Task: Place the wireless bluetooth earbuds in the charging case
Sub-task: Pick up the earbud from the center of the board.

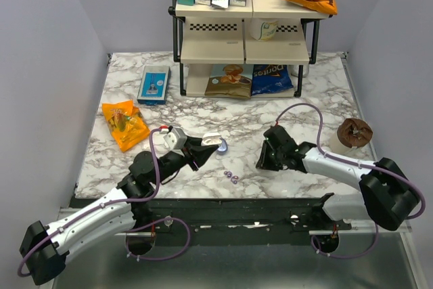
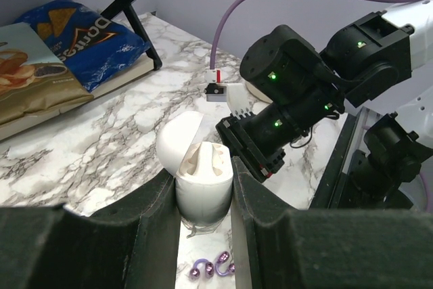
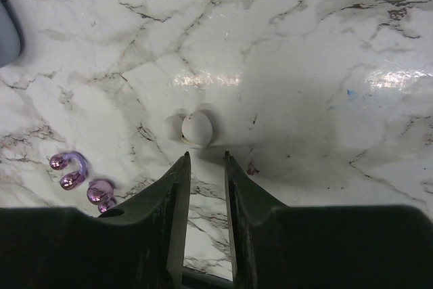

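My left gripper (image 1: 206,145) (image 2: 203,170) is shut on the charging case (image 1: 218,142) (image 2: 201,191), a small pale case held well above the table. Its lid (image 2: 177,140) is hinged open to the back and the moulded inside (image 2: 206,160) faces up. The two lavender-purple earbuds (image 1: 231,176) (image 2: 213,269) (image 3: 81,181) lie side by side on the marble below and in front of the case. My right gripper (image 1: 260,164) (image 3: 205,156) hovers low over the table to the right of the earbuds. Its jaws are open by a narrow gap with nothing between them.
A small white rounded object (image 3: 196,128) lies on the marble just beyond my right fingertips. At the back stands a shelf rack (image 1: 243,32) with snack bags and boxes. An orange packet (image 1: 124,124), a blue box (image 1: 154,84) and a brown cup (image 1: 354,133) sit around the table.
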Tool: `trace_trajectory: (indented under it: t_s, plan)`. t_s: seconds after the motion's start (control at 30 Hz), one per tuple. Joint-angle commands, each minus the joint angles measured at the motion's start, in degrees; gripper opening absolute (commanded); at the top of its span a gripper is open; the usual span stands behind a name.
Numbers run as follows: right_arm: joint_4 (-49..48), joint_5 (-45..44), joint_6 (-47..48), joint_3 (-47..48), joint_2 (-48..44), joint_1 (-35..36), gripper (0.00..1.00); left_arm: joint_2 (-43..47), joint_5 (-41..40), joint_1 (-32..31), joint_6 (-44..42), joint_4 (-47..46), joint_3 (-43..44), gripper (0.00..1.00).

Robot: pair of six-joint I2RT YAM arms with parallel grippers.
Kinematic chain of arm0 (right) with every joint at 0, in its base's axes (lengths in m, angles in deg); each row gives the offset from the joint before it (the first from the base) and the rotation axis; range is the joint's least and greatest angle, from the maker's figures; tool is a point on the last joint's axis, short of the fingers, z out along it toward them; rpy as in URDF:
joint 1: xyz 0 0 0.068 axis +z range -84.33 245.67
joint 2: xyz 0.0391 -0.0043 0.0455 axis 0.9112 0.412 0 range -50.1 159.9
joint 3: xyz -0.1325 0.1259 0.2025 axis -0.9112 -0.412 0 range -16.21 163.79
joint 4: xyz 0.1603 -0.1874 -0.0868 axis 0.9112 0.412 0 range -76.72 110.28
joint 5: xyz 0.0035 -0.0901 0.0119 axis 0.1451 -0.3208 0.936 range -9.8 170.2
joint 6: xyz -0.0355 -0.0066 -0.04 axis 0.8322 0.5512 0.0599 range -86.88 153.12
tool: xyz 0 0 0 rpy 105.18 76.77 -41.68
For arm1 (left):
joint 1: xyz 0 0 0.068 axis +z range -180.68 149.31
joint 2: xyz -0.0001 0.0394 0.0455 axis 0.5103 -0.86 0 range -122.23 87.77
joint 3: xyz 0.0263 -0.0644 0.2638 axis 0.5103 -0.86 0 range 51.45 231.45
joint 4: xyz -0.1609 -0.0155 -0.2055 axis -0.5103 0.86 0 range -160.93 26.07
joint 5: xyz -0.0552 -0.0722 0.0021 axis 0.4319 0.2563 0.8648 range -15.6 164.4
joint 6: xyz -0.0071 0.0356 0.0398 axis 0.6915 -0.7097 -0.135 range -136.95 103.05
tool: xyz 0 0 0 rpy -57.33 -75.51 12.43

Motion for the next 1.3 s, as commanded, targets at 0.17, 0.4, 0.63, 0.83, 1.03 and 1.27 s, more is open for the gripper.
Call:
trace_trajectory:
  t_s: [0.17, 0.4, 0.63, 0.83, 1.03, 1.27]
  plan:
    - [-2.8, 1.1, -0.1, 0.9, 3.3, -2.7, 0.34, 0.4, -1.5, -0.3, 0.2, -0.7, -0.5, 0.00]
    - [-3.5, 1.5, 2.0, 1.6, 5.0, -3.7, 0.31, 0.0, -1.7, -0.4, 0.0, -0.7, -0.5, 0.00]
    - [-3.7, 1.5, 3.9, 2.2, 6.7, -3.8, 0.17, -0.2, -1.7, -0.4, 0.1, -0.9, -0.7, 0.00]
    - [-2.0, 0.6, 5.9, 2.6, 4.9, -3.8, 0.01, -0.2, -1.6, -0.4, 0.2, -0.8, -0.6, 0.00]
    - [2.8, -1.5, 12.8, 4.9, -5.1, -3.8, 0.01, -0.4, -1.7, -0.4, 0.1, 0.5, 0.3, 0.00]
    - [10.8, 10.9, 29.3, 14.3, -15.5, -2.3, 0.01, -2.2, -0.4, -0.4, -0.1, 3.4, 3.0, 0.00]
